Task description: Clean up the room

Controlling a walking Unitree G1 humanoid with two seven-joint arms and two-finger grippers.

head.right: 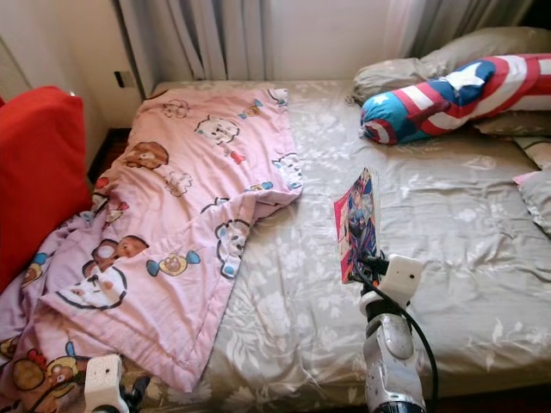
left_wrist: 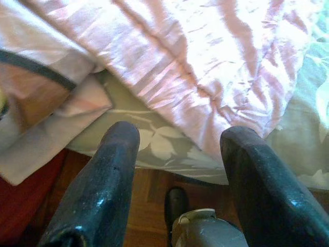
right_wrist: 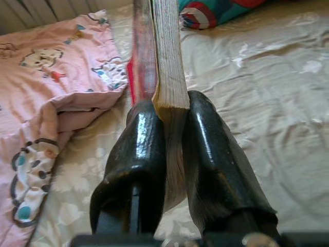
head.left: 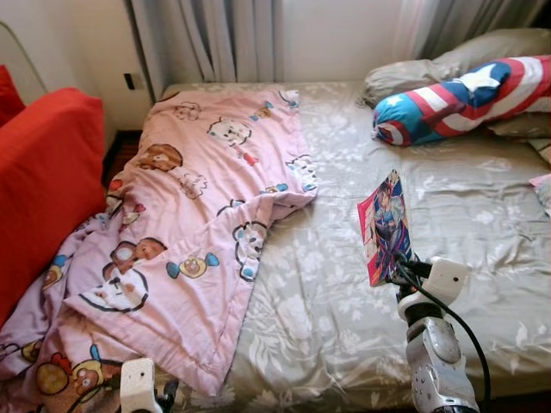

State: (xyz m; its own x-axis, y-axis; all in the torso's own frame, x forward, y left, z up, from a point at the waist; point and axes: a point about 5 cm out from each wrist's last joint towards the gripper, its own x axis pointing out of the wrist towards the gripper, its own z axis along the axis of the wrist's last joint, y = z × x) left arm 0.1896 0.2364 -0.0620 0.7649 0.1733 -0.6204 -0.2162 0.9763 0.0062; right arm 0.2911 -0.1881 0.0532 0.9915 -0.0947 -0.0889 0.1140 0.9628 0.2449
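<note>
My right gripper (head.left: 398, 262) is shut on a colourful book (head.left: 384, 225), held upright above the grey floral bed sheet (head.left: 344, 292). In the right wrist view both black fingers (right_wrist: 139, 149) clamp the book's (right_wrist: 165, 56) page edge and red cover. A pink cartoon blanket (head.left: 189, 232) lies crumpled over the bed's left half and spills off the near corner. My left gripper (left_wrist: 177, 154) hangs open by that lower edge of the blanket (left_wrist: 205, 67), with nothing between its fingers; its white wrist (head.left: 138, 385) shows at the bottom of the head view.
A star-and-stripes bolster pillow (head.left: 465, 99) and grey pillows (head.left: 482, 56) lie at the bed's head on the right. A red cushion (head.left: 47, 181) stands left of the bed. Curtains (head.left: 215, 39) hang behind. Wooden floor (left_wrist: 149, 206) shows beneath the bed edge.
</note>
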